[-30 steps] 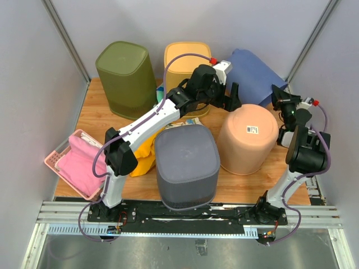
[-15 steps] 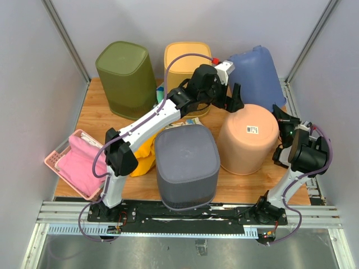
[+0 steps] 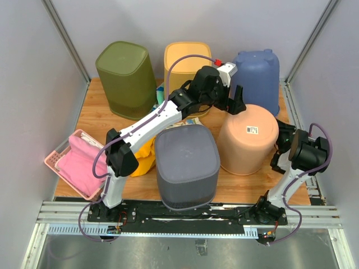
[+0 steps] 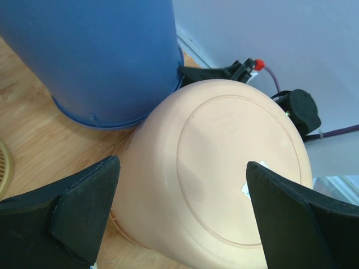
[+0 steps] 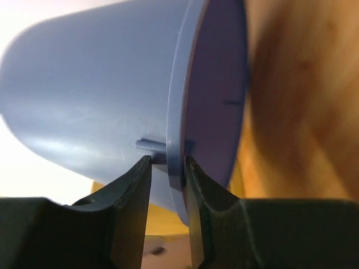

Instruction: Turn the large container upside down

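Observation:
The large blue container (image 3: 258,78) stands bottom-up at the back right of the table. It also shows in the left wrist view (image 4: 95,56) and the right wrist view (image 5: 101,101). My right gripper (image 5: 168,168) is opening around its rim, one finger on each side. In the top view that gripper (image 3: 282,133) sits low behind the peach container (image 3: 247,137), partly hidden. My left gripper (image 3: 235,102) is open and empty, hovering over the peach container's bottom (image 4: 235,168), with its fingers (image 4: 84,207) wide apart.
An olive container (image 3: 124,78) and a yellow container (image 3: 185,61) stand at the back. A grey container (image 3: 186,165) stands at the front middle. A pink basket (image 3: 78,162) with pink cloth is at the left edge, and a yellow cloth (image 3: 145,154) lies beside the grey container.
The blue container has swung from lying tilted to standing bottom-up. My right arm has dropped down and toward the front with its rim. My left gripper has shifted slightly right.

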Controlling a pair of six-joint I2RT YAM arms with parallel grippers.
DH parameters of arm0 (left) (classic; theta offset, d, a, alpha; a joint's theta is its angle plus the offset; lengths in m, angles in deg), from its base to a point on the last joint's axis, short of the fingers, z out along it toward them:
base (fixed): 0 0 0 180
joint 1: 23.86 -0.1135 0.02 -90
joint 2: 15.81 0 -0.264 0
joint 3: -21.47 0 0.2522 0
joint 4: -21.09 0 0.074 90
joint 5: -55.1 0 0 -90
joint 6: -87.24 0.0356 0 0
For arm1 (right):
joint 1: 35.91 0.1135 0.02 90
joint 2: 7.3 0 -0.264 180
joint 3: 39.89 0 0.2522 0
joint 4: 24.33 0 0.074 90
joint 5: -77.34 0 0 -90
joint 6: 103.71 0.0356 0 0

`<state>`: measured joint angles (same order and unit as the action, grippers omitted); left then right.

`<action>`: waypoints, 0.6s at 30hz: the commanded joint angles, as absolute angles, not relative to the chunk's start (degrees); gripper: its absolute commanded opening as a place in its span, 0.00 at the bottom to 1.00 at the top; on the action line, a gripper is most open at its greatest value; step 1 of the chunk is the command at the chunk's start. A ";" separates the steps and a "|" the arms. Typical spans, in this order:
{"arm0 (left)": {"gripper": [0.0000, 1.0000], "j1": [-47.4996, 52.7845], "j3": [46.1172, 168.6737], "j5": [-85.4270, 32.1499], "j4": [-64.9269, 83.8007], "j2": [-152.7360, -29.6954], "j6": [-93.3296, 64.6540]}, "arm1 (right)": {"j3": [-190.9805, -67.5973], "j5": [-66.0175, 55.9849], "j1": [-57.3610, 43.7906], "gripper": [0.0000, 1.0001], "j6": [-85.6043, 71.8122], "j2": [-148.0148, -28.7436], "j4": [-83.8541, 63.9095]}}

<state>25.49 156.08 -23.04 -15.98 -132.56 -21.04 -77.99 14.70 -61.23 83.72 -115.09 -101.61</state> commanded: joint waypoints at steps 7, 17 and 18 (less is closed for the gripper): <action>0.99 27.11 157.38 -23.18 -16.13 -132.12 -20.31 | -73.70 15.15 -61.64 0.47 71.98 -106.52 -79.90; 0.99 27.30 157.24 -27.61 -18.00 -130.09 -18.28 | -83.78 0.49 -61.88 0.73 53.59 -79.95 -16.58; 0.99 27.30 157.27 -28.25 -18.14 -129.73 -17.93 | -84.78 -1.21 -61.92 0.73 52.52 -78.11 -12.81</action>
<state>26.71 156.08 -25.03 -17.14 -132.56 -20.10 -79.57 8.29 -61.23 62.65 -85.27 -41.05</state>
